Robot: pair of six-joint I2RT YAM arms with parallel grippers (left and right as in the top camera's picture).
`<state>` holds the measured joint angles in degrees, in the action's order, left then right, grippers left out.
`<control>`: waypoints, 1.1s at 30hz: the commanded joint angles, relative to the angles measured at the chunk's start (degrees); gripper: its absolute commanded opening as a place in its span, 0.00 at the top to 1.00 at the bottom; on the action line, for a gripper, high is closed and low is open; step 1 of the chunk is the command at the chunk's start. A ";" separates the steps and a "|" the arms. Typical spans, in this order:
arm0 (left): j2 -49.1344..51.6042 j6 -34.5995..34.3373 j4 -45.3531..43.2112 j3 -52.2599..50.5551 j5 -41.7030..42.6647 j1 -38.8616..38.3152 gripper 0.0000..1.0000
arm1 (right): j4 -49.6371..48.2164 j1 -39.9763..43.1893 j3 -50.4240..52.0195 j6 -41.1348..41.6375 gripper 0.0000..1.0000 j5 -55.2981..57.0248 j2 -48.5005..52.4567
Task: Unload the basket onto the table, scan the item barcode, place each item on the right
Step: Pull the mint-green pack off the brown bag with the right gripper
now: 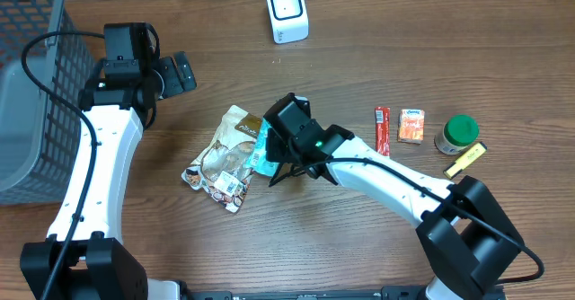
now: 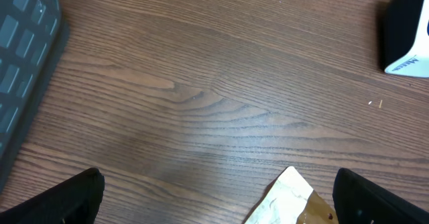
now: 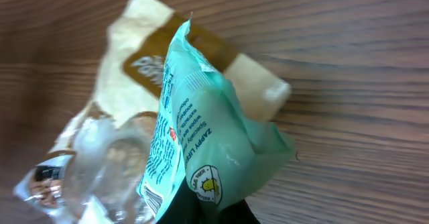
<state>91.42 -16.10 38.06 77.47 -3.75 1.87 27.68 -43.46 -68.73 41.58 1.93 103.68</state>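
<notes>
The packet (image 3: 208,123) is hiding most of the right gripper (image 3: 209,212), and the bag (image 3: 127,76) behind it is showing blurred. Picture edges are cutting off the basket (image 1: 27,84) overhead and the scanner (image 2: 410,36) in the left wrist view.

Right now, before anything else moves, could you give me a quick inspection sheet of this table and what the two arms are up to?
Surface: wooden table, no spills seen.
Job's things: teal packet in the right gripper's hold, over a beige snack bag; white scanner at the far edge.
Clutter: red stick pack, orange box, green-lidded jar and yellow pen-like item on the right; grey basket on the left.
Grippers: left gripper open over bare wood, holding nothing; right gripper shut on the teal packet.
Cables: a black cable from the left arm loops over the basket; another runs along the right arm.
Surroundings: nothing seen beyond the table.
</notes>
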 commanded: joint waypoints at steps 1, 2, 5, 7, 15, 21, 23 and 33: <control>0.20 0.26 -0.13 -0.02 -0.92 0.02 0.00 | 1.84 1.99 0.09 3.54 0.96 2.51 0.07; 0.20 0.26 -0.13 -0.02 -0.92 0.02 0.00 | 3.06 2.32 0.09 4.74 0.96 2.49 0.07; 0.20 0.26 -0.13 -0.02 -0.92 0.02 0.00 | 6.12 2.58 0.11 6.47 0.96 2.54 0.07; 0.20 0.26 -0.13 -0.02 -0.92 0.02 0.00 | 6.03 2.56 0.11 6.45 0.96 2.56 0.07; 0.20 0.26 -0.13 -0.02 -0.92 0.02 0.00 | 2.93 2.34 0.11 6.45 0.96 6.51 1.81; 0.20 0.26 -0.13 -0.02 -0.92 0.02 0.00 | -4.26 2.34 0.11 6.43 0.96 6.64 4.83; 0.20 0.26 -0.13 -0.02 -0.92 0.02 0.00 | -7.61 2.34 0.11 6.38 0.96 6.62 5.75; 0.20 0.26 -0.13 -0.02 -0.92 0.02 0.00 | -7.98 4.44 -0.02 2.71 0.96 5.62 1.81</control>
<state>91.42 -16.10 38.09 77.47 -3.77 1.87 18.68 -40.51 -68.55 45.52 7.55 109.56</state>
